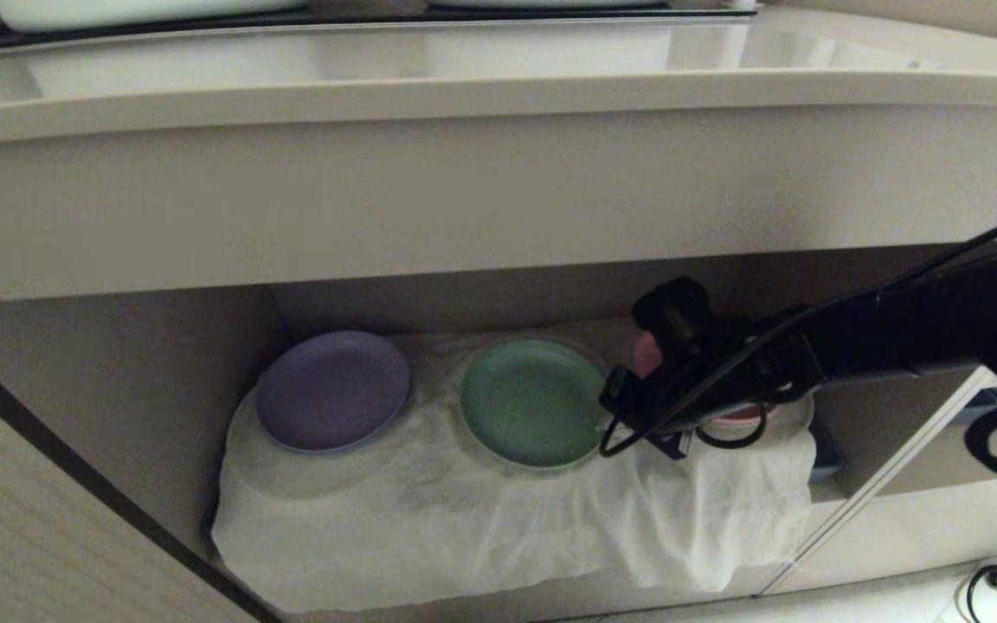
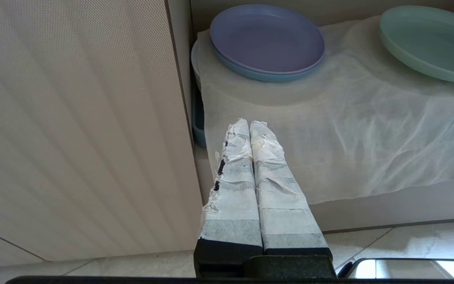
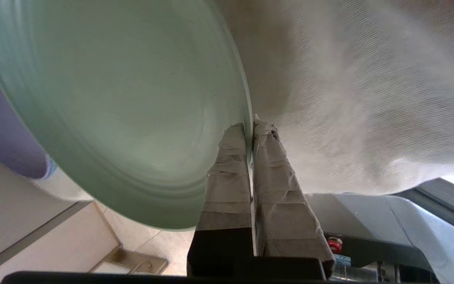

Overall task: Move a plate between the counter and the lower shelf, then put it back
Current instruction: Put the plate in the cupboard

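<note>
**Right gripper pinching the green plate's rim in the lower shelf**

My right gripper point(image 3: 250, 128) has its tape-wrapped fingers point(image 3: 227, 177) pinching the rim of the round mint-green matte plate point(image 1: 535, 401). The black right arm point(image 1: 914, 329) reaches in nearly level from the right. The plate is held just above the white cloth point(image 1: 498, 510) draping the beige lower shelf point(image 1: 118, 389), beside a round purple plate point(image 1: 331, 389); a pink plate point(image 1: 646, 353) shows behind the gripper. My left gripper point(image 2: 249, 125), fingers pressed together, hangs outside the shelf. I see no readable writing.

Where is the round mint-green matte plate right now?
In the head view, the round mint-green matte plate is held mid-shelf just above the white cloth, between the purple plate and the right gripper gripping its rim.
</note>
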